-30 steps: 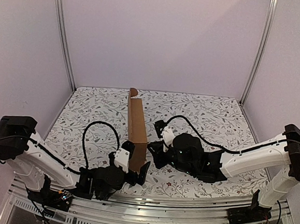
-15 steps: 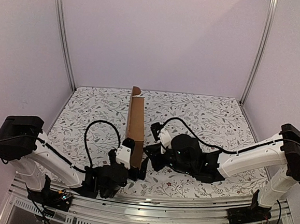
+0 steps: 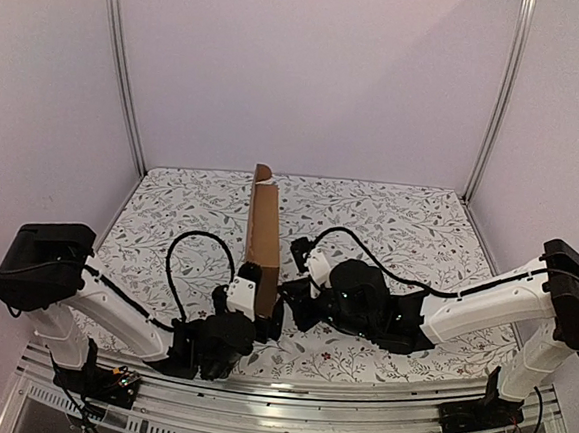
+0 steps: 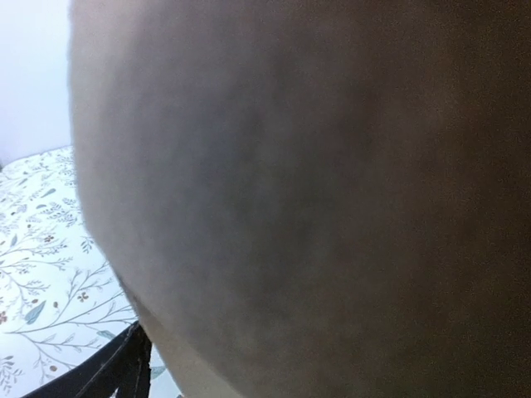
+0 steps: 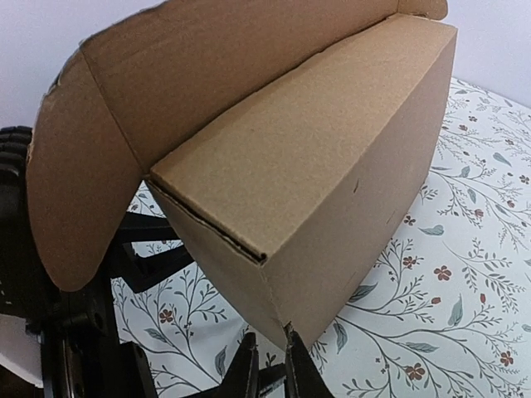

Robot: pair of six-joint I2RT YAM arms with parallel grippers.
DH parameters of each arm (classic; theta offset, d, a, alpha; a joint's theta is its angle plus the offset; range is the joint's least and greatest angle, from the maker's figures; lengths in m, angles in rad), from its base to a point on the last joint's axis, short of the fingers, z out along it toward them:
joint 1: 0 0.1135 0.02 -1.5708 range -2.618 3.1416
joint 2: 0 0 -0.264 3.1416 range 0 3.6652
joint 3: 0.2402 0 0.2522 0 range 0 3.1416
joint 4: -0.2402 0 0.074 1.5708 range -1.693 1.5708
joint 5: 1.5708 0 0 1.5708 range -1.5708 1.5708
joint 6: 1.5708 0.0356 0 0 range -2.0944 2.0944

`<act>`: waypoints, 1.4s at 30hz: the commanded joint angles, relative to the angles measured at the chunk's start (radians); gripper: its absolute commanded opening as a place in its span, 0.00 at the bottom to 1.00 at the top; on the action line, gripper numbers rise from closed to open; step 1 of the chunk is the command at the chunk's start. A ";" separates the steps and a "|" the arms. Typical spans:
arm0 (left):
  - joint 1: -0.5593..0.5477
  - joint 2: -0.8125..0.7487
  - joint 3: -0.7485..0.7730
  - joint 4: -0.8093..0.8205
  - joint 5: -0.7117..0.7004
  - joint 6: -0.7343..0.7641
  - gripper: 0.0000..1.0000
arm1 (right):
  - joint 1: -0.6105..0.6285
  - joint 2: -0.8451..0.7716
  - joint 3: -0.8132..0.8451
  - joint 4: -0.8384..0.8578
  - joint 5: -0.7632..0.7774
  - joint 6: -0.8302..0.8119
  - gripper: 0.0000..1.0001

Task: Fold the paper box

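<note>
The paper box (image 3: pixel 263 237) is a brown carton standing on its long edge, running away from the arms. In the right wrist view the paper box (image 5: pixel 332 157) shows its closed side, with a rounded lid flap (image 5: pixel 75 191) hanging open at the left. My right gripper (image 5: pixel 270 369) has its jaws almost together with nothing between them, and its fingertips touch the box's lowest near corner; it also shows in the top view (image 3: pixel 288 305). My left gripper (image 3: pixel 266 323) is at the box's near end. Blurred cardboard (image 4: pixel 315 199) fills its wrist view. Only one finger (image 4: pixel 116 373) shows, far to the left.
A floral tablecloth (image 3: pixel 399 225) covers the table. Lilac walls and two metal posts close in the back and sides. The left arm's black cable (image 3: pixel 192 244) loops up left of the box. The left arm's black parts (image 5: pixel 50 332) are close at the left of the right wrist view.
The left gripper moved slightly forward, closer under the box's near end. The box swung a little to stand more edge-on. The right gripper stayed almost still at the box's corner.
</note>
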 commanded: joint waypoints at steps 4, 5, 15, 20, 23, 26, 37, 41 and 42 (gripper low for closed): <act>0.053 0.033 0.033 0.013 -0.016 0.001 0.85 | 0.000 -0.097 -0.041 -0.080 0.095 -0.037 0.11; 0.056 0.039 0.037 0.013 -0.016 0.001 0.84 | 0.000 -0.110 -0.049 -0.087 0.102 -0.036 0.11; 0.087 0.077 0.052 0.043 0.011 0.012 0.57 | -0.001 -0.247 -0.125 -0.171 0.172 -0.031 0.12; 0.088 0.048 0.046 0.015 0.006 0.012 0.43 | 0.000 -0.280 -0.135 -0.198 0.202 -0.038 0.12; 0.088 0.014 0.012 0.014 0.027 0.005 0.40 | -0.001 -0.279 -0.130 -0.200 0.205 -0.043 0.13; 0.088 -0.017 -0.018 0.014 0.046 0.003 0.40 | -0.001 -0.263 -0.118 -0.199 0.209 -0.048 0.13; 0.128 -0.190 -0.039 -0.263 0.101 -0.038 0.61 | -0.074 -0.210 -0.064 -0.213 0.245 -0.114 0.67; 0.220 -0.293 -0.068 -0.361 0.229 -0.075 0.83 | -0.144 -0.205 -0.061 -0.205 0.186 -0.155 0.99; 0.245 -0.317 -0.089 -0.361 0.263 -0.074 0.88 | -0.173 -0.193 -0.057 -0.204 0.142 -0.160 0.99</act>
